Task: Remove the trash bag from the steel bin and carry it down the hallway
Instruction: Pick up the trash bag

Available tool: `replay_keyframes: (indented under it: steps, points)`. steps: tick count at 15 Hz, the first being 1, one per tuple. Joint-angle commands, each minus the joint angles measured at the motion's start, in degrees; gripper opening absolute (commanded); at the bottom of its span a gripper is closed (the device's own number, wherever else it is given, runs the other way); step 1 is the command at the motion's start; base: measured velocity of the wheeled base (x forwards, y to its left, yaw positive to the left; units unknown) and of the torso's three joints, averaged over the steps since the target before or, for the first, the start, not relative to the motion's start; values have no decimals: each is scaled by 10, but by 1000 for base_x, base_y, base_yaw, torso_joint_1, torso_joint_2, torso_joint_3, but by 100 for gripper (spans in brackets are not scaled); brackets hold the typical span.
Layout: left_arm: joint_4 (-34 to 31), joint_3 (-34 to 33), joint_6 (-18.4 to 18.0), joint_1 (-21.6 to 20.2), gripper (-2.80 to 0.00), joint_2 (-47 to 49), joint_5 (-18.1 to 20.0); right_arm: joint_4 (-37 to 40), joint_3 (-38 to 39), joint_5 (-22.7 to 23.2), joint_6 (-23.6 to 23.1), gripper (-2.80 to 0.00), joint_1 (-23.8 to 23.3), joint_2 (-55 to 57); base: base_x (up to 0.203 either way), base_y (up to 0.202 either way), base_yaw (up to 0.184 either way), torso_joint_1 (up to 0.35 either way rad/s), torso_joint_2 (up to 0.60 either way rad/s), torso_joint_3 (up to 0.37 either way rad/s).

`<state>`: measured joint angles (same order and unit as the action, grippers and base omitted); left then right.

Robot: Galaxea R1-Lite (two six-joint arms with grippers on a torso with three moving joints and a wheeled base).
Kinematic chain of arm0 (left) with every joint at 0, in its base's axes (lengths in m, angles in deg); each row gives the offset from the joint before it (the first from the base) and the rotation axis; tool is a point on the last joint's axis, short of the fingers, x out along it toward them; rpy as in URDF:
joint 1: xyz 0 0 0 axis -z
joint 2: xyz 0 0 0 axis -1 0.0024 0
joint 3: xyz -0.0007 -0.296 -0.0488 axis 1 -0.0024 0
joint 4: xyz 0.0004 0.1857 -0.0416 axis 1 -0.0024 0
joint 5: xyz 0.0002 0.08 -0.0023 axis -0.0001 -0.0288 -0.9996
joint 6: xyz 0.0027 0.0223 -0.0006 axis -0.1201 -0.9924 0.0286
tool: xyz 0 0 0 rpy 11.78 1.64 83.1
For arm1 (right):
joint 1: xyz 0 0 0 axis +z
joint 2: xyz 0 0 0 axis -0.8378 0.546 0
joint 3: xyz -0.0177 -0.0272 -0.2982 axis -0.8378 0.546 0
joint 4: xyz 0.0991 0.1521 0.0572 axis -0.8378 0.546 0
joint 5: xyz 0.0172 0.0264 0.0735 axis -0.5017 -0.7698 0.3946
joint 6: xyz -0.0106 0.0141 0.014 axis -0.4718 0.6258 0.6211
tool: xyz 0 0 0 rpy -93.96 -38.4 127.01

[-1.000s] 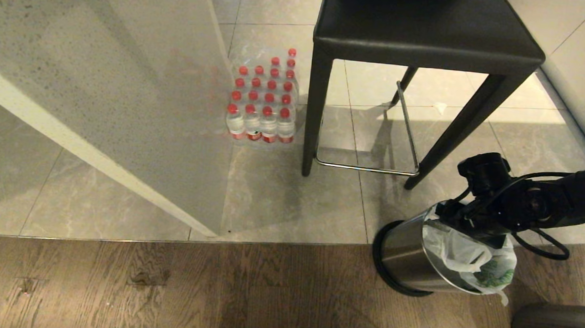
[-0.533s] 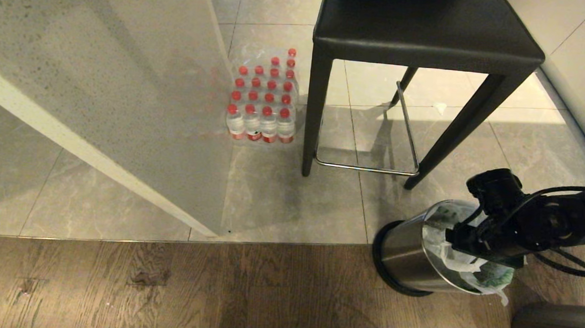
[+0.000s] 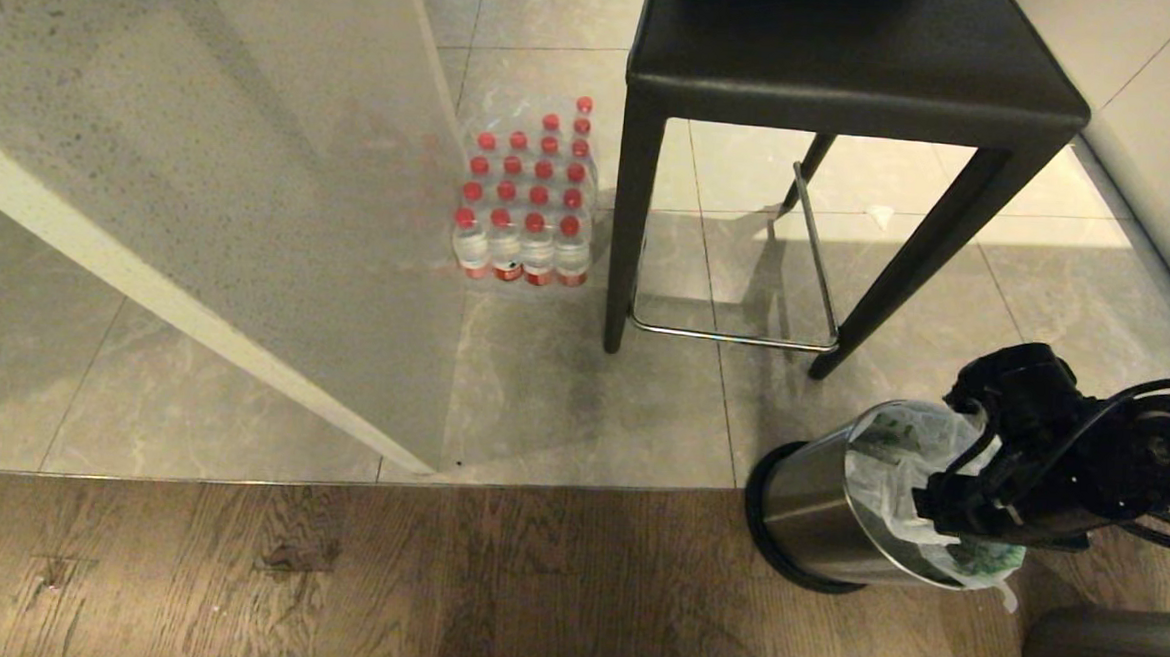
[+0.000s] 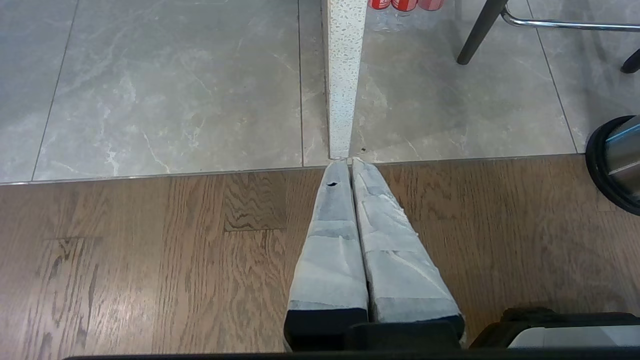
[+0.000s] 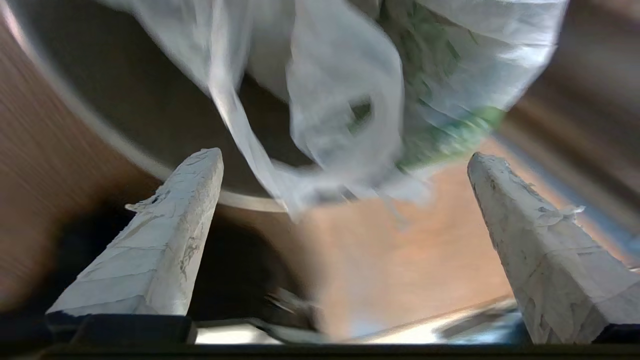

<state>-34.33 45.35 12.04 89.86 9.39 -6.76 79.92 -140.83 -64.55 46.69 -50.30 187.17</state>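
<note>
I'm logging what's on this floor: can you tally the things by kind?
Steel bin: 2
Trash bag: 1
Stool: 1
Pack of red-capped bottles: 1
Total: 5

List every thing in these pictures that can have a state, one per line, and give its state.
steel bin: upright on the floor, no lid, lined.
trash bag: inside the bin, edges draped over the rim, not held.
right tool: open, over the bin mouth, nothing between its fingers.
left tool: shut, empty, above the wood floor.
water bottles: capped, upright, packed together.
stool: upright, seat bare.
</note>
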Motion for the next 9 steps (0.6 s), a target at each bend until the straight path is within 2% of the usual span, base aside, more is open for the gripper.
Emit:
replay_keyframes:
  steps: [1, 4, 9]
  points:
    - [0, 0, 0, 0, -280, 0, 0, 23, 8, 3, -50, 0, 1, -32, 0, 0, 0, 0, 0, 0]
    - [0, 0, 0, 0, -280, 0, 0, 48, 58, 0, -163, 0, 1, -57, 0, 0, 0, 0, 0, 0]
    - [0, 0, 0, 0, -280, 0, 0, 39, 60, -8, -191, 0, 19, -16, 0, 0, 0, 0, 0, 0]
